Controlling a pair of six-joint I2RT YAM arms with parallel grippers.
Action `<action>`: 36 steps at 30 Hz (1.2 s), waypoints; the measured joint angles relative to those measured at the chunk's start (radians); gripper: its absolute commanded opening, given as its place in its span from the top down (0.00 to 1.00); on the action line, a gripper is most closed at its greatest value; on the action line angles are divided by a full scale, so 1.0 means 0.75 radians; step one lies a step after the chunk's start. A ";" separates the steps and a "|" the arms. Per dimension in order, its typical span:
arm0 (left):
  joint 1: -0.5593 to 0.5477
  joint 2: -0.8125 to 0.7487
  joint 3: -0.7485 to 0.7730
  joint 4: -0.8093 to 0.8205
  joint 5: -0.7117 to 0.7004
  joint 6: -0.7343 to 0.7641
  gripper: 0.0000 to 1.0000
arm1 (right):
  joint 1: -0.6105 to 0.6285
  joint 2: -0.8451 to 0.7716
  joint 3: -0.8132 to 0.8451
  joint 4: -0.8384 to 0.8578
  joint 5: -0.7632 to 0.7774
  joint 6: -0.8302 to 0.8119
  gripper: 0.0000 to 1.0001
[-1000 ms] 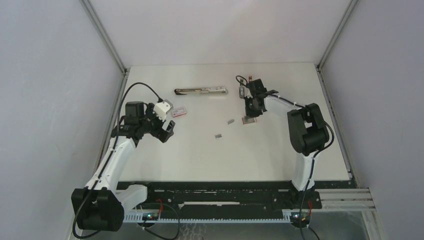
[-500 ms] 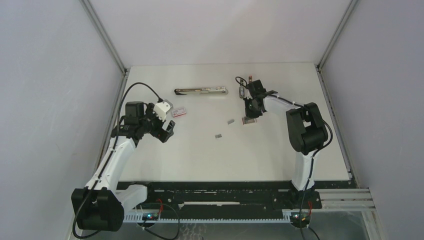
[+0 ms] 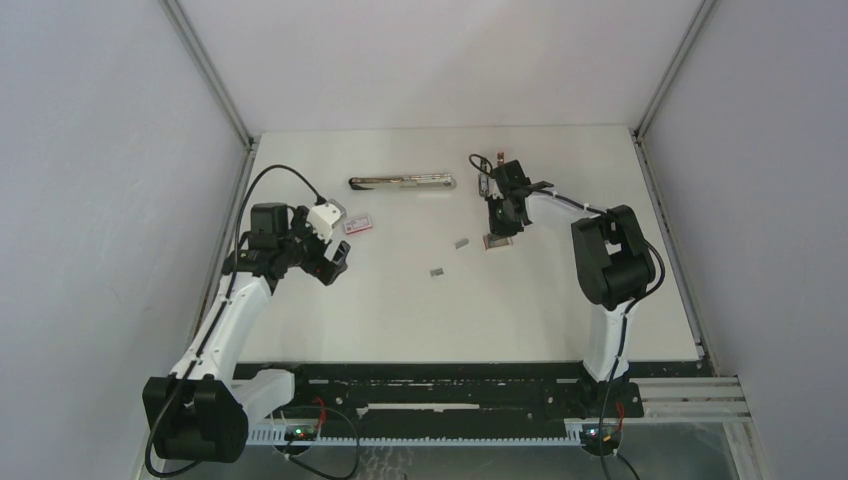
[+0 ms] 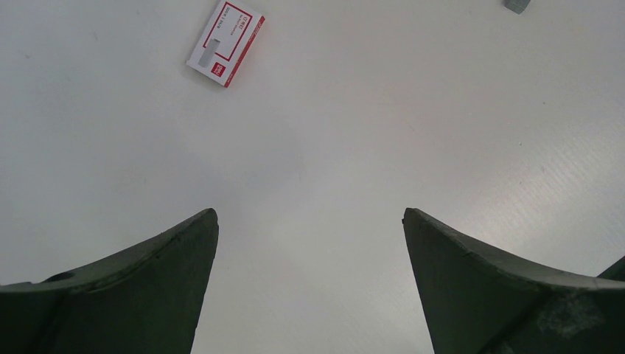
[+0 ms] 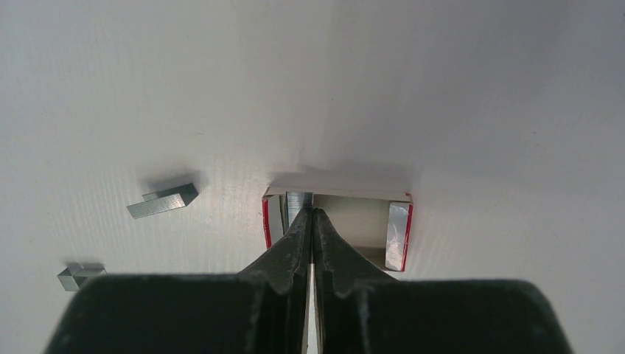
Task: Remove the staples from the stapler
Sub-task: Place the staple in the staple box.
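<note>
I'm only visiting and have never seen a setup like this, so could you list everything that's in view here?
Stapler: one, silver and dark, opened out flat, far side of the table.
Closed box: one, red and white, on the table beside the left gripper.
Open box: one, white with red edges, under the right gripper.
Strip of staples: one, grey, inside the open box.
Loose staples: two grey strips, on the table left of the open box.
Table: one, white.
Left gripper: dark, open, over bare table.
Right gripper: dark, shut, tips at the open box.
</note>
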 measured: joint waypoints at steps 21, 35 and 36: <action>0.003 0.000 0.000 0.000 0.000 0.000 0.00 | 0.006 -0.026 0.000 -0.003 0.008 -0.005 1.00; 0.003 0.000 0.000 0.000 0.000 0.000 0.00 | 0.006 -0.026 0.000 -0.046 -0.006 -0.028 1.00; 0.003 0.000 0.000 0.000 0.000 0.000 0.00 | 0.006 -0.026 0.000 -0.048 -0.009 -0.031 1.00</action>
